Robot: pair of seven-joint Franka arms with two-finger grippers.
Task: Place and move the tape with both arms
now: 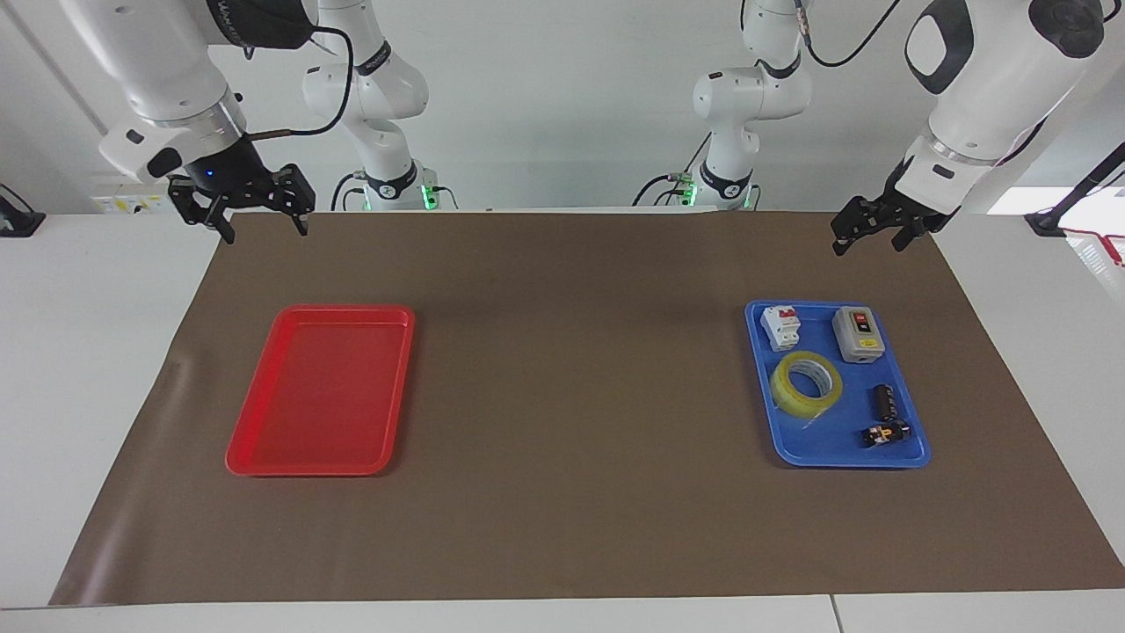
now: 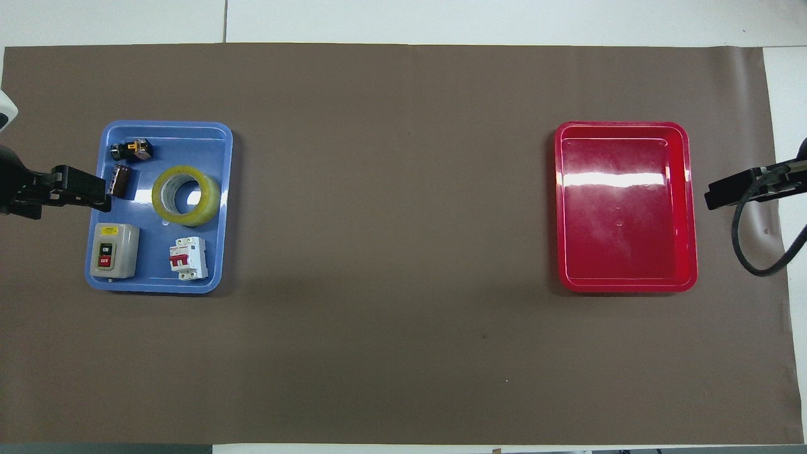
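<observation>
The tape (image 1: pixel 785 396) is a yellow ring that lies flat in the blue tray (image 1: pixel 826 444) at the left arm's end of the table. It also shows in the overhead view (image 2: pixel 161 197), in the same blue tray (image 2: pixel 208 142). My left gripper (image 1: pixel 867 248) hangs open and empty in the air over the mat's edge by that tray, apart from the tape. In the overhead view the left gripper (image 2: pixel 88 190) overlaps the tray's rim. My right gripper (image 1: pixel 267 234) hangs open and empty over the mat's edge at the right arm's end. It shows in the overhead view (image 2: pixel 725 192) beside the red tray.
The red tray (image 1: pixel 347 309) (image 2: pixel 621 125) holds nothing. The blue tray also holds a grey on/off switch box (image 1: pixel 858 334) (image 2: pixel 113 250), a white circuit breaker (image 1: pixel 781 326) (image 2: pixel 188 258) and two small dark parts (image 1: pixel 883 402) (image 2: pixel 131 150). The bases of my two arms (image 1: pixel 387 176) stand at the robots' edge.
</observation>
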